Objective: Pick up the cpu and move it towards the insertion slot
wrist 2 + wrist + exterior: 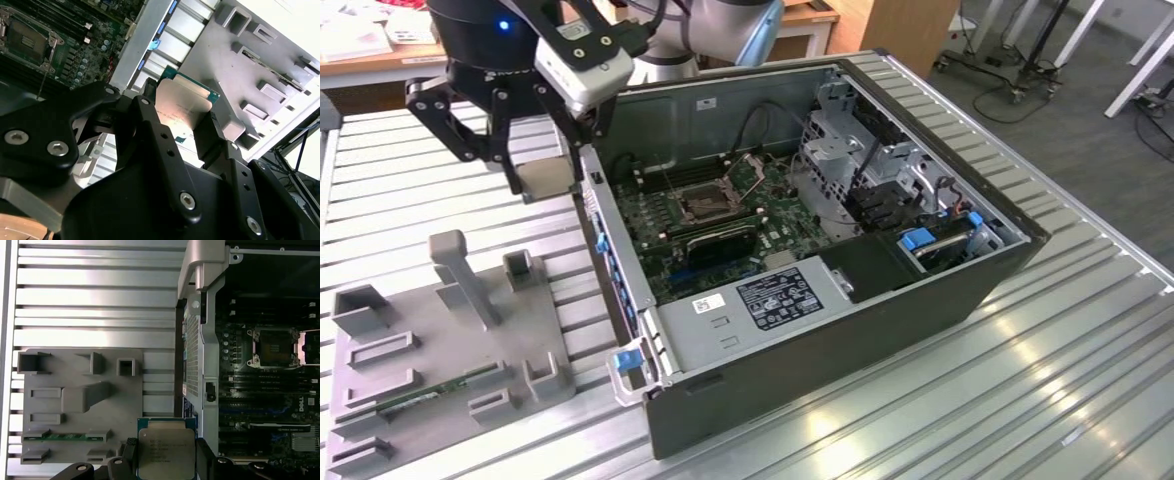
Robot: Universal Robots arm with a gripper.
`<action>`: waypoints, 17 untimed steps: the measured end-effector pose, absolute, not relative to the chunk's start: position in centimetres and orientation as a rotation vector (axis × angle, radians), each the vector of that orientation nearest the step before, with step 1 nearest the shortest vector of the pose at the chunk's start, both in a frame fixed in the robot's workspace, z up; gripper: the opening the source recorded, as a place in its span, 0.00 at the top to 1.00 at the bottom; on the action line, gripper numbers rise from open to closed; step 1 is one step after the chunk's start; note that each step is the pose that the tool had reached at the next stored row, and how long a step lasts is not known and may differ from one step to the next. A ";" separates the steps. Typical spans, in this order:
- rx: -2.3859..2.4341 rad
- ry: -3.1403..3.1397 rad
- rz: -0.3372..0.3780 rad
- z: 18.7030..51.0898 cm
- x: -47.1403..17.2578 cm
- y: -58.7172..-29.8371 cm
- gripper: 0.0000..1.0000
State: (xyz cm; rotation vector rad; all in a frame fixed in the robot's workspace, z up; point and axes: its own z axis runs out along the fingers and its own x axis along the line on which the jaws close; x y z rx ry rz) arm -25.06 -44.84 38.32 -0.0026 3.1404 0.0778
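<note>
My gripper [544,182] hangs above the metal table, just off the open computer case's wall on the exterior view's left, shut on the cpu [544,170]. The cpu [166,449] is a flat square chip with a silvery-beige face and a green rim, and it sits between the two black fingers [131,456] in both wrist views. The insertion slot [707,204] is a square silver-framed socket with a dark centre on the green motherboard inside the case. In the first wrist view the insertion slot [275,347] lies past the case wall from the cpu. The second wrist view shows the cpu [182,102] and the slot [22,42].
A grey plastic tray [520,340] with raised holders lies on the slatted table at the exterior view's left, and a green memory stick [434,392] rests in it. The case's wall [607,250] stands between gripper and motherboard. Drive cages and cables [881,180] fill the case's far side.
</note>
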 end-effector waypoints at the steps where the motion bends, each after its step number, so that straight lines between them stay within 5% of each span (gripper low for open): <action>1: -0.003 3.140 0.078 38.3 -24.9 -44.8 0.45; 17: -0.003 3.140 0.078 38.3 -22.8 -44.8 0.45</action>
